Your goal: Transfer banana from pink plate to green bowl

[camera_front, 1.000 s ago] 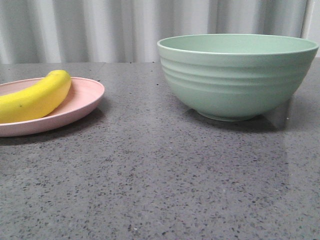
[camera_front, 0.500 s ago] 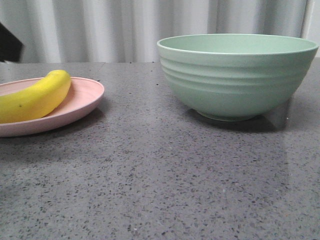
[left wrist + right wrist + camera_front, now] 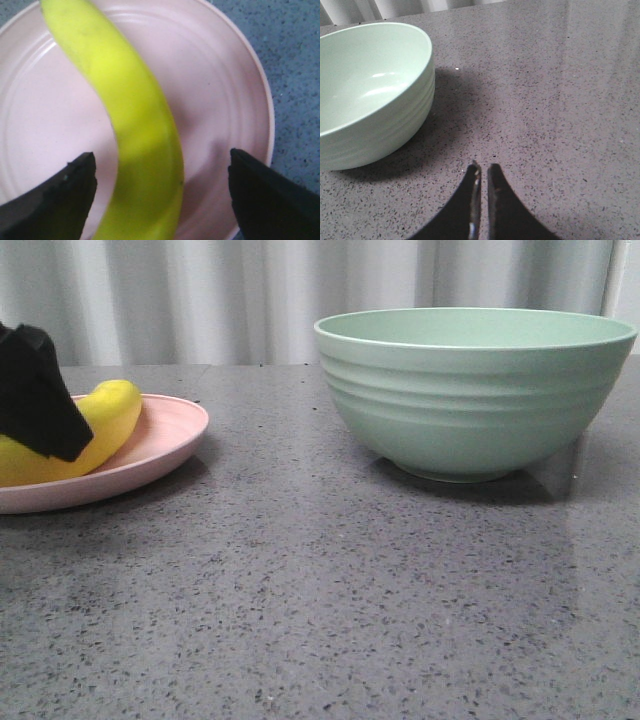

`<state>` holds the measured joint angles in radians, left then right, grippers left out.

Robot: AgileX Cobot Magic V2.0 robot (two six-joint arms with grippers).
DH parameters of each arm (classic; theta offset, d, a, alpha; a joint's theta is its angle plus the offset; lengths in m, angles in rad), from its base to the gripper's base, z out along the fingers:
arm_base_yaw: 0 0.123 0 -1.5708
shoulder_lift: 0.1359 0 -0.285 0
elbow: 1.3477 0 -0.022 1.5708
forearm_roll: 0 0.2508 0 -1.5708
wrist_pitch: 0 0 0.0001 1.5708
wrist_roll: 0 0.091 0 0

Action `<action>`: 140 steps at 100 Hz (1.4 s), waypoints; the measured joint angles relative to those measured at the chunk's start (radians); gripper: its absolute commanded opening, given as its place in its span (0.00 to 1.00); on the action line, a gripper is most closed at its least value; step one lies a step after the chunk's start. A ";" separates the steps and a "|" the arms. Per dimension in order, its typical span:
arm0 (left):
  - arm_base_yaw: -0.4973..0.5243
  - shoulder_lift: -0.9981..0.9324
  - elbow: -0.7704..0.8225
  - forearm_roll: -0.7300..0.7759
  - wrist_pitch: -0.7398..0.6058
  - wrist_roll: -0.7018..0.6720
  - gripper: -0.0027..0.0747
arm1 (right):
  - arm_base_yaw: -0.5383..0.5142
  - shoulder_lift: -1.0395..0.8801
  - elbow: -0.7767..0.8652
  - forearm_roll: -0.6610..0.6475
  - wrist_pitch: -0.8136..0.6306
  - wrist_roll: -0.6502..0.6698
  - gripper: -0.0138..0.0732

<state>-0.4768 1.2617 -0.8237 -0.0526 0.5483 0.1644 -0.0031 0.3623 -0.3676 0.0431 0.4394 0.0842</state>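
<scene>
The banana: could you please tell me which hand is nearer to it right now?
Left. The left hand is open astride the banana on the plate; the right hand is shut beside the bowl.

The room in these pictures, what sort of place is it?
Probably a lab bench set up like a kitchen counter: a speckled grey stone-look tabletop, a pale pleated curtain behind it, and just a ridged mint-green bowl and a pink plate with a yellow banana.

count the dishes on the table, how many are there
2: the pink plate at the table's left, with the banana lying on it, and the green bowl to the right, standing apart. Anything past the frame edges is unseen.
</scene>
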 measured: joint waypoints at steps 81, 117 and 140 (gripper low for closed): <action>0.000 0.056 -0.015 0.083 0.015 0.004 0.01 | 0.000 0.000 -0.004 0.000 0.006 0.000 0.10; -0.097 -0.030 -0.121 0.091 0.030 0.006 0.01 | 0.038 0.039 -0.169 0.085 0.140 -0.071 0.34; -0.270 -0.080 -0.140 0.077 0.074 0.006 0.01 | 0.152 0.221 -0.293 0.260 0.218 -0.148 0.62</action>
<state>-0.7470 1.1815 -0.9634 0.0248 0.6222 0.1705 0.1488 0.5830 -0.6608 0.3033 0.6571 -0.0641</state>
